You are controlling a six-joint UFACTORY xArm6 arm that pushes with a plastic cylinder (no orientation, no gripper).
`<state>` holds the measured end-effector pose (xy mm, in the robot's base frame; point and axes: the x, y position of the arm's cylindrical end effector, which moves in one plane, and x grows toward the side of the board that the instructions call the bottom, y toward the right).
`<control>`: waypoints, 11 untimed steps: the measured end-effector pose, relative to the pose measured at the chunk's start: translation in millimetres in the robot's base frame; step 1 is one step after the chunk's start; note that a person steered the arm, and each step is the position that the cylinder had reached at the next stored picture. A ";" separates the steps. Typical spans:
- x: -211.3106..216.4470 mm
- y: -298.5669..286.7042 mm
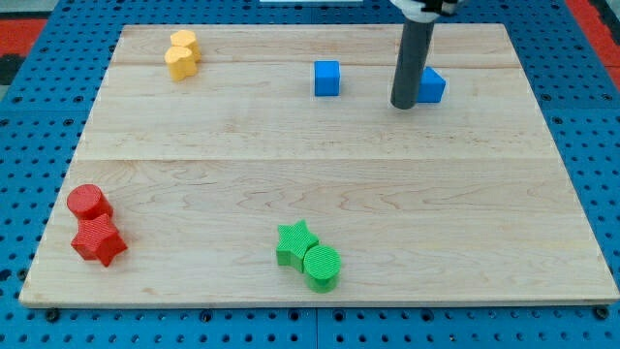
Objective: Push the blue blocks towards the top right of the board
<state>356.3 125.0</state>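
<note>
red pair (95, 225): cylinder above star, touching, table's (291, 145) lower left
yellow pair (181, 54): touching, top left
green pair (310, 256): star and cylinder, touching, bottom centre
blue cube (327, 79): top centre, apart from my tip
my tip (404, 105): just left of second blue block (433, 86), apparently touching
jaws: none, bare rod, holding nothing

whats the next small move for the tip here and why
Probably a short push toward the view's right and slightly up. My tip sits just left of the partly hidden blue block, seemingly at its edge, so that nudge should carry it toward the top right corner. The blue cube lies apart, further left, and can follow after.
</note>
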 end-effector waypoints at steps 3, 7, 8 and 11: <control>-47.4 84.1; -37.9 -124.9; -83.5 -117.8; -78.3 -57.5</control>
